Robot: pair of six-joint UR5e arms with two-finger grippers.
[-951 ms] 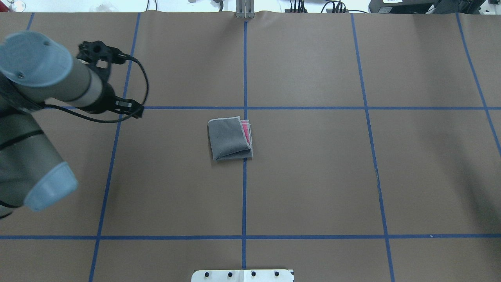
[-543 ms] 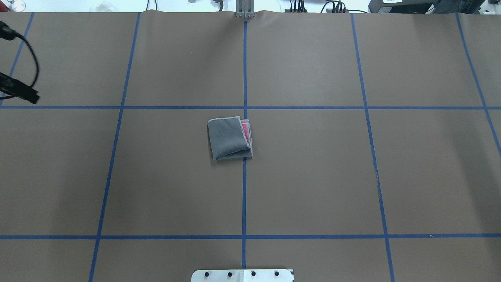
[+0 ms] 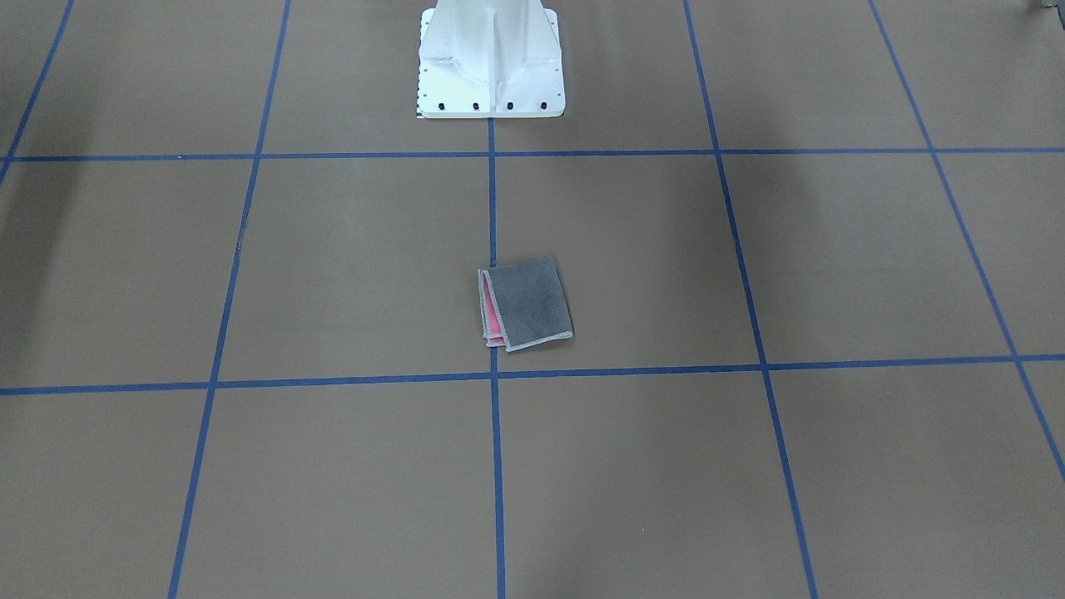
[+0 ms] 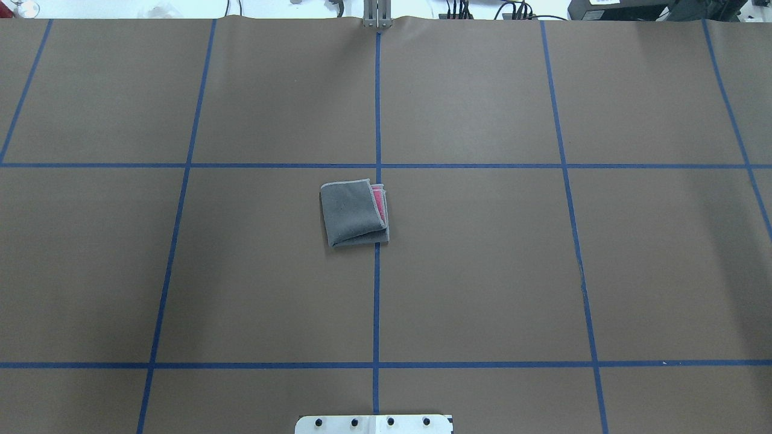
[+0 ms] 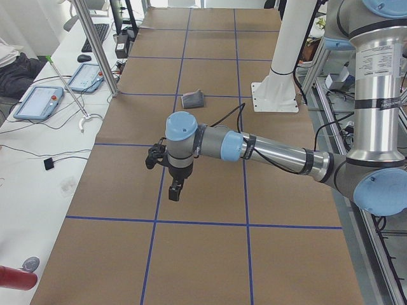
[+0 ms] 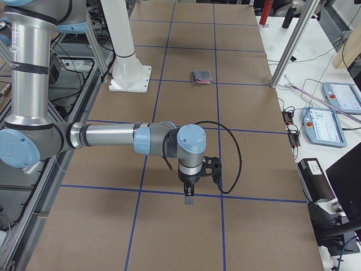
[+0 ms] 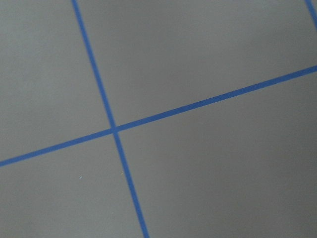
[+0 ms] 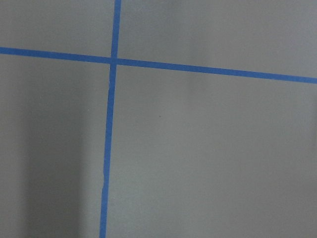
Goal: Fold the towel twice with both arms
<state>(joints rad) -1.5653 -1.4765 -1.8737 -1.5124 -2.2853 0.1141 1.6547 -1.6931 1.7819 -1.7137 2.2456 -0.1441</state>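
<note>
The towel (image 4: 354, 212) lies at the middle of the table (image 4: 518, 277), just beside the centre tape line (image 4: 377, 108). It is folded into a small grey packet, with a pink strip (image 4: 378, 198) exposed along one edge. Both folds are judged to be done, though the top layer sits slightly skewed over the layers beneath.

Nothing is held by either arm. The left gripper (image 5: 173, 190) and the right gripper (image 6: 190, 197) are shown only by the side cameras. Each hangs over bare table well apart from the towel, and it cannot be told whether their fingers are spread or pressed together.

The loose top flap is not weighted, so it could be lifted open by the cloth's own spring. If the skew were corrected, only the top layer might be pinched, and the fold could be undone or the whole packet dragged across the table.
</note>
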